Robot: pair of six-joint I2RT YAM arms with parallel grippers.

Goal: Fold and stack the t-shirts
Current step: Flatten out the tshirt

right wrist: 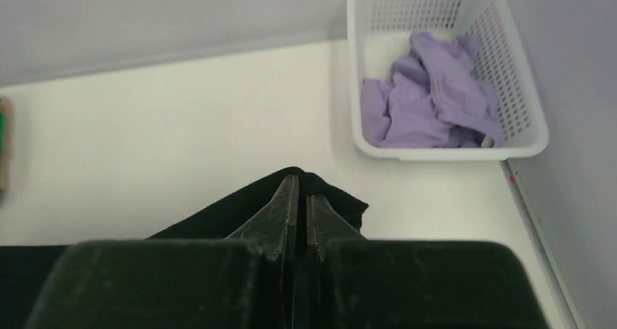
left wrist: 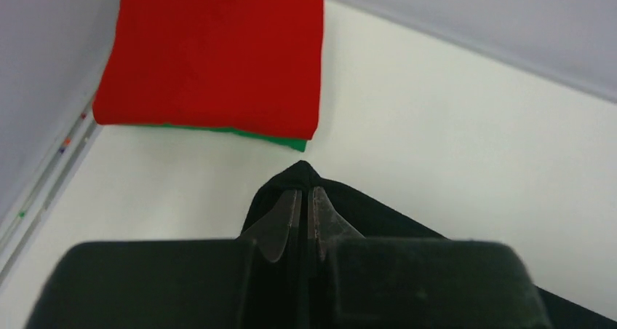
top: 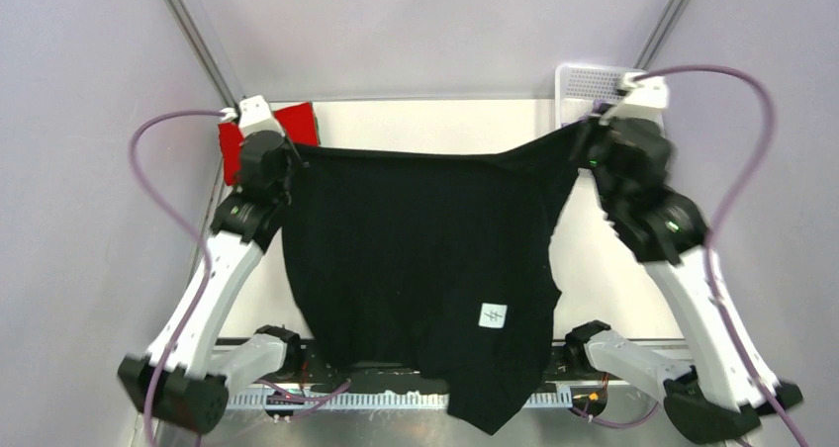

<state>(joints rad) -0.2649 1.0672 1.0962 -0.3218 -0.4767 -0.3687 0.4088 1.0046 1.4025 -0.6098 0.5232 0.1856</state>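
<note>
A pale, off-white table (top: 435, 126) stands boxed in by plain lilac-grey walls. Over it the large black t-shirt (top: 416, 239) is stretched between the two arms. Its top edge sags a little in the middle, and its body drapes back toward the arm bases. In the top view its lowest part covers the rail between those bases. A small white tag (top: 493, 315) shows low on the cloth, nearer the right pincer's side than the left's.

The left pincer (left wrist: 305, 194) is pressed together on one upper corner of the black t-shirt. In the left wrist view a small peak of black cloth pokes out just beyond its tips. Ahead of this pincer and a little to its left, the red t-shirt (left wrist: 211, 60) lies folded flat on the table. It sits on a green t-shirt (left wrist: 291, 141), of which only a thin edge shows. The stack lies apart from the pincer.

The right pincer (right wrist: 302, 187) is likewise clamped tight on the opposite upper corner, with a fold of black cloth bunched around and just past its tips. Ahead of it and to its right, a white perforated basket (right wrist: 524, 143) stands in the table's far corner against the wall. The lavender t-shirt (right wrist: 429, 103) lies crumpled inside it.
</note>
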